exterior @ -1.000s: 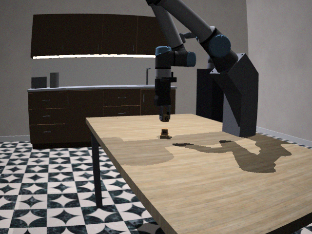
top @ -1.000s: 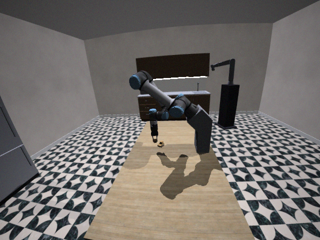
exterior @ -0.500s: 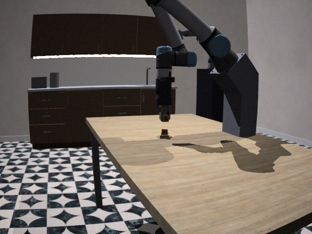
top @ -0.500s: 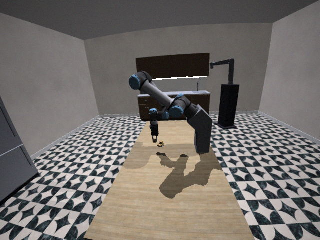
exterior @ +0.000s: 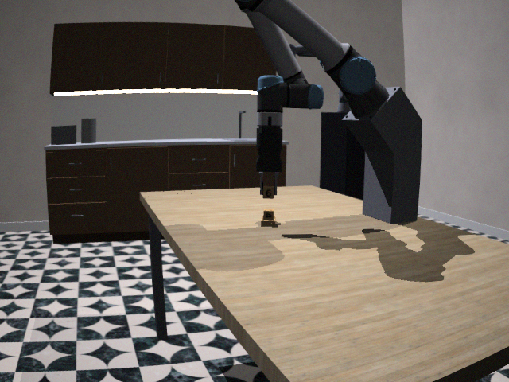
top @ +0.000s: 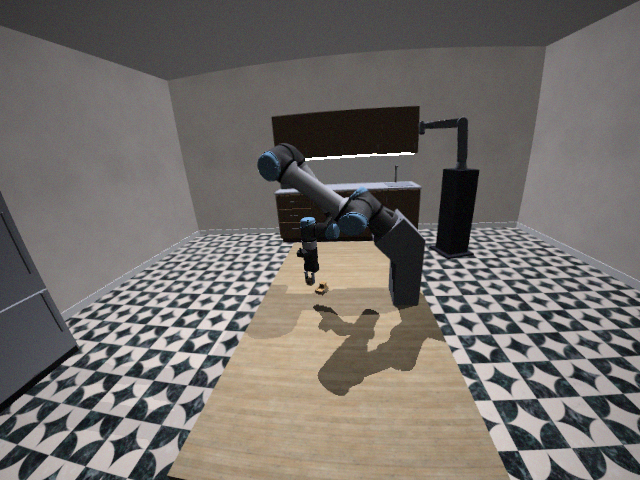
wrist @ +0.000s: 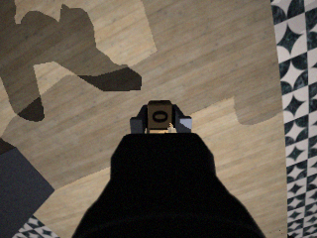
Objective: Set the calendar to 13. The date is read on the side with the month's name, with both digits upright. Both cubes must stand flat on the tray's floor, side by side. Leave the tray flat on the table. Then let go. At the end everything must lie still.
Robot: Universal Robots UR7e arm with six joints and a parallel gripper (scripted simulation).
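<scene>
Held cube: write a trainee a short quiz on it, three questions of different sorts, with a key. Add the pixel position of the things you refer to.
1. True or false: the held cube (top: 310, 281) (exterior: 268, 192) (wrist: 159, 113) is standing on the table (top: 336, 434) (exterior: 370, 321) (wrist: 198, 64).

2. Multiple choice: which digit does the held cube show in the exterior view?
A) 3
B) 6
C) 7

3. Fill in the blank: in the wrist view, the face of the held cube between the fingers of the gripper (top: 310, 282) (exterior: 268, 192) (wrist: 160, 124) carries the digit ___.

Key: 1. False; 2. B; 3. 0

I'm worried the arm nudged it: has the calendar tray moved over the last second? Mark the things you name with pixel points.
No. The tray (top: 320, 292) (exterior: 268, 224) shows no visible shift in the top or exterior view, judged against the edges of the table (top: 330, 428) (exterior: 370, 308).
</scene>
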